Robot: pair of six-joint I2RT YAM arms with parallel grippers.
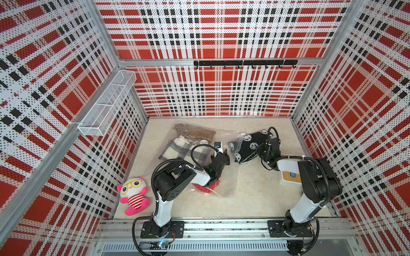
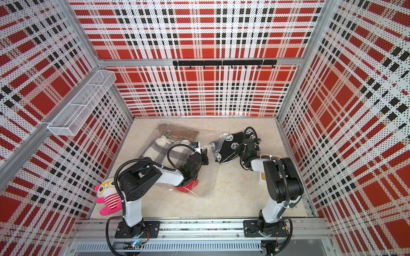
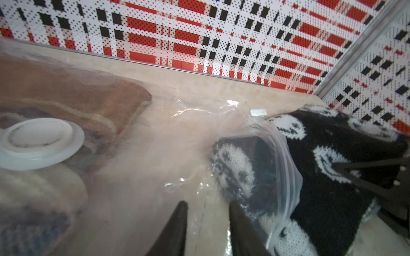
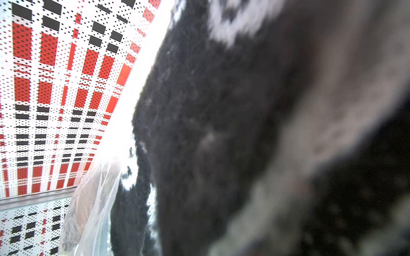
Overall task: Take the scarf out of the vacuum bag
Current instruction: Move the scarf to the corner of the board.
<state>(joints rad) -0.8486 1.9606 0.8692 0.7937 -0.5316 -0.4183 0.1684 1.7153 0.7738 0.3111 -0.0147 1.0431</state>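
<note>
The vacuum bag lies flat on the table, clear and crinkled, with its round white valve facing up. Inside it are a folded brown scarf, a grey-and-white checked scarf and, at the near end, something red partly hidden under the left arm. The bag's zip edge is open on the side facing the right arm, with a small white slider at its far end. The black-and-white scarf sits at that mouth. Most of it is bunched on the table just outside the bag, while one end is behind the plastic, inside the opening, as the left wrist view shows. The left fingers hover over the bag near its mouth, between the valve and the black-and-white scarf. They are parted with a clear gap, and only a crease of plastic shows below them. The right fingers are clenched on the black-and-white scarf, whose fuzzy black fabric fills most of the right wrist view, too close and blurred to show the grip itself. A white box with a wooden top sits under the right arm. A pink plush toy with yellow glasses lies by the left wall, well apart from the bag.
</note>
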